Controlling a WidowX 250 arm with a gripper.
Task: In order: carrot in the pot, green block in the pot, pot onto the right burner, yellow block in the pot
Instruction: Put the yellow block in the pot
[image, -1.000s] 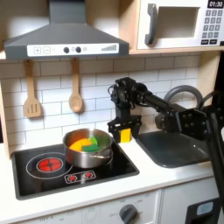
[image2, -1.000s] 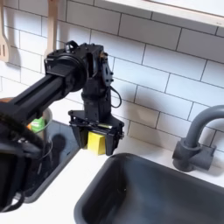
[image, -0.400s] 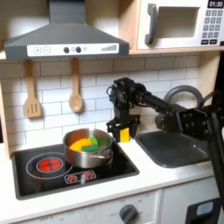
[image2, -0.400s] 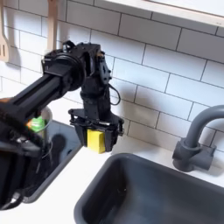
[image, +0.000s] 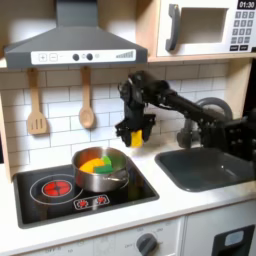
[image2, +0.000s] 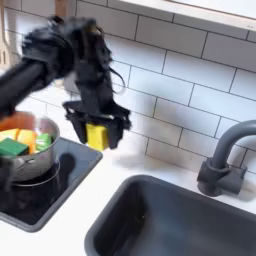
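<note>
Gripping yellow block (image2: 96, 136), end effector (image2: 95, 137) aloft

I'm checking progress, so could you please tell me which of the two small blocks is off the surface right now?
The yellow block, clamped in the pincer above the counter; the green block lies inside the pot.

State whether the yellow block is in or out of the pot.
Out: the claw holds the yellow block in the air beside the pot, not inside it.
</note>
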